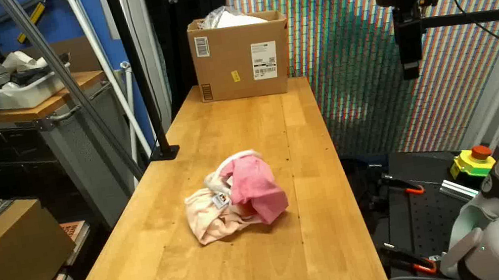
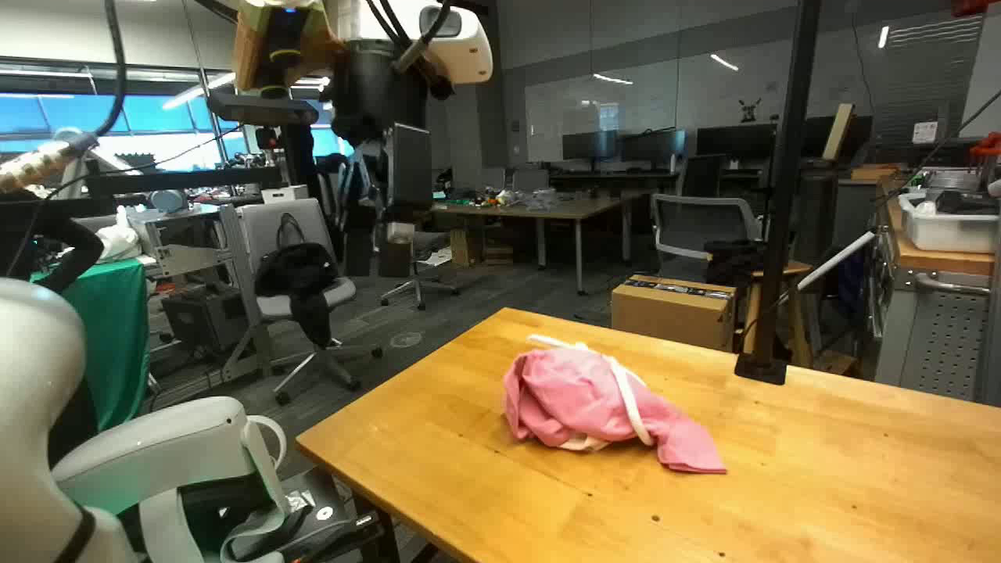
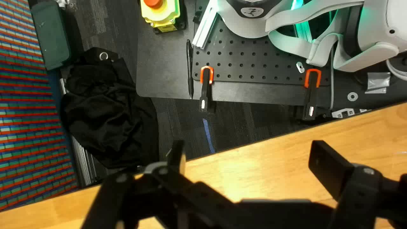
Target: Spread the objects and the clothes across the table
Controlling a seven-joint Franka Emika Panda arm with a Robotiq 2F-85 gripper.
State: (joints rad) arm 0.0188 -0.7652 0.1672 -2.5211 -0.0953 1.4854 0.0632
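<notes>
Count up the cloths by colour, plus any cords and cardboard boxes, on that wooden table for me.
Pink cloth: 1
Cream cloth: 1
White cord: 1
Cardboard box: 1
Total: 4 in sight; others may be hidden

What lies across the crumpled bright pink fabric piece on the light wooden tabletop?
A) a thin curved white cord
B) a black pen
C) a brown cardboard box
A: in an exterior view, the thin curved white cord runs over the bright pink fabric piece.
</notes>
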